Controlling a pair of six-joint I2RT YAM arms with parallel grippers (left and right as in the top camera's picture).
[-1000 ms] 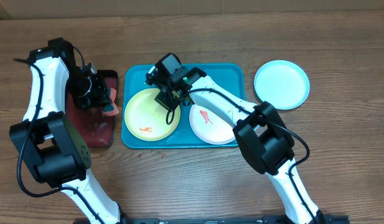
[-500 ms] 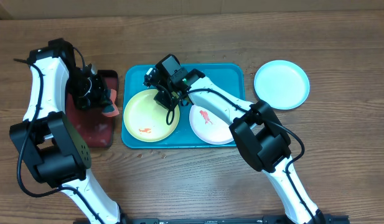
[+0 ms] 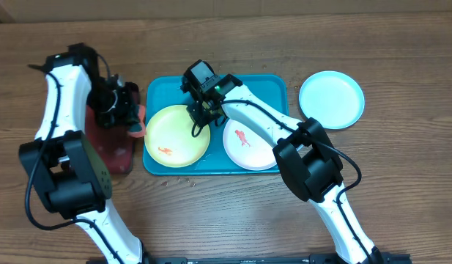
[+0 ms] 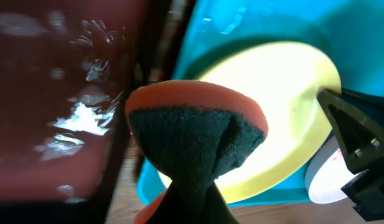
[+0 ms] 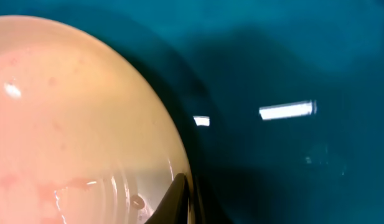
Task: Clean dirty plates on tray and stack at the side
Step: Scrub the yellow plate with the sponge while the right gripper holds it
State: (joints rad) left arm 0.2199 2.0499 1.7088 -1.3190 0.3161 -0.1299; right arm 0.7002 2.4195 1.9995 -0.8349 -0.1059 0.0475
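The teal tray (image 3: 262, 88) holds the yellow-green plate (image 3: 171, 133) on its left and the white plate (image 3: 249, 145) on its right, both with orange smears. My right gripper (image 3: 198, 115) is shut on the yellow-green plate's far right rim; in the right wrist view its fingertips (image 5: 177, 198) pinch the plate's edge (image 5: 73, 124) over the tray (image 5: 291, 155). The light blue plate (image 3: 331, 100) lies on the table, right of the tray. My left gripper (image 3: 129, 114) is shut on an orange and dark green sponge (image 4: 198, 137), just left of the yellow-green plate (image 4: 285, 118).
A dark red tray (image 3: 112, 150) lies left of the teal tray, under my left arm. In the left wrist view its wet surface (image 4: 61, 93) fills the left side, and the right gripper's black body (image 4: 360, 149) shows at the right edge. The surface is a wooden table (image 3: 226, 213).
My right gripper has closed on the yellow-green plate's rim, and the plate has barely moved. My left arm has carried the sponge right, toward the teal tray's edge.
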